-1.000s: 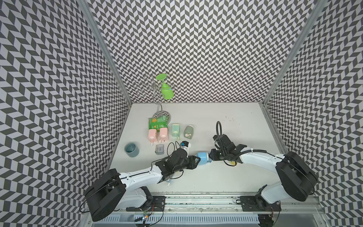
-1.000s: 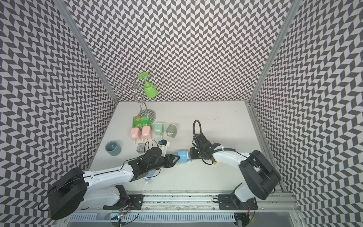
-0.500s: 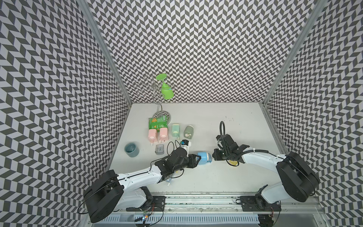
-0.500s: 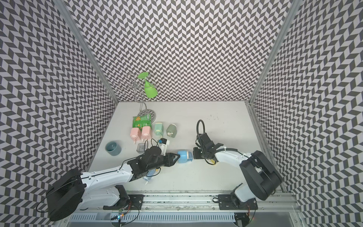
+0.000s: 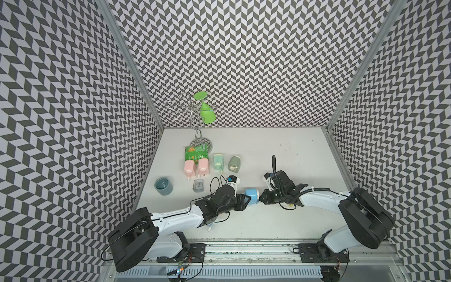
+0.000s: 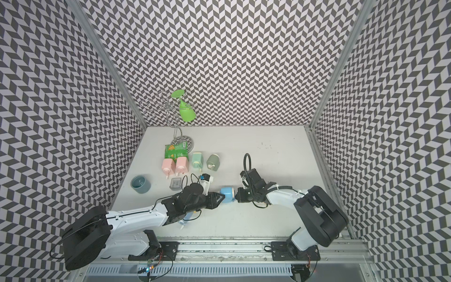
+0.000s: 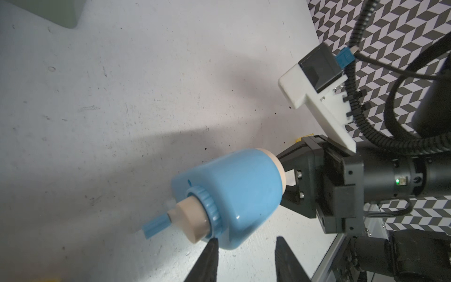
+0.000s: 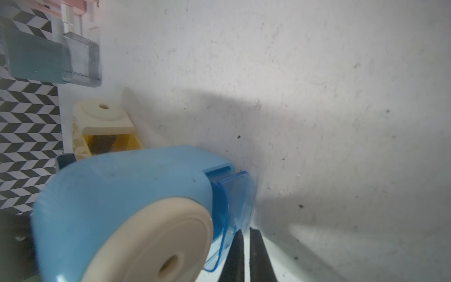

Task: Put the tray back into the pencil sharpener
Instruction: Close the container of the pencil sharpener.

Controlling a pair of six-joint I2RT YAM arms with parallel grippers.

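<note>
Entry: white tabletop (image 5: 280,151), working just toward 6 o'clock of its centre. The rounded sky-blue plastic pencil sharpener with cream end caps (image 5: 251,195) lies on its side there, crank end to 9 o'clock and pencil-hole end to 3 o'clock. My left gripper (image 7: 247,240) sits at the 9 o'clock end, jaws partly apart and clamping nothing. One finger only grazes the blue shell, as far as I can judge. My right gripper (image 8: 246,230) is at the 3 o'clock end with jaws pressed nearly together and nothing between them, tips just beside the tray. The translucent blue plastic tray (image 8: 238,195) is partly in its slot, low on the 3 o'clock end next to the table. It stands proud of the shell and is not yet flush. Risks, as I judge them: the body is round and unbraced, so a push from my closed right tips may slide or roll it toward 9 o'clock rather than seat the tray. An off-centre push could cock the tray in its slot and jam it. My narrow tips could slip off its curved end. The small blue crank could catch my left finger.
</note>
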